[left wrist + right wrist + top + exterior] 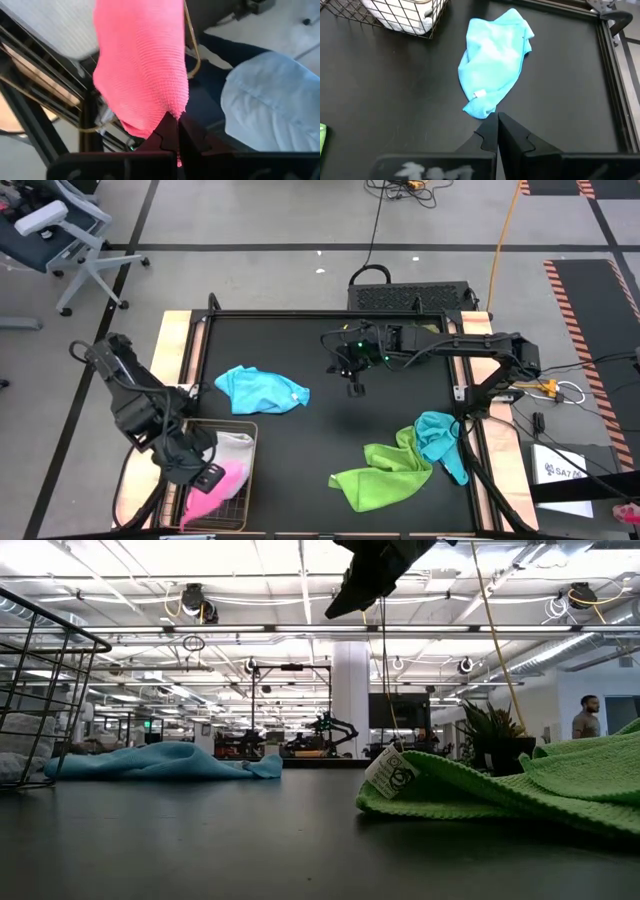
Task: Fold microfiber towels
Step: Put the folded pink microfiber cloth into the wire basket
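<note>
Pink towel [142, 70] hangs pinched in the left pincer [172, 135] over the wire basket [243, 480] at the bench's [380, 430] near left corner — a pale grey-white towel [235, 445] lies in that basket. Right pincer [496, 131], fingers pressed together and empty, hovers above the bench near the light blue towel [262, 389]. Lime green towel [380, 472] and teal towel [440, 438] lie touching near the bench's right edge.
</note>
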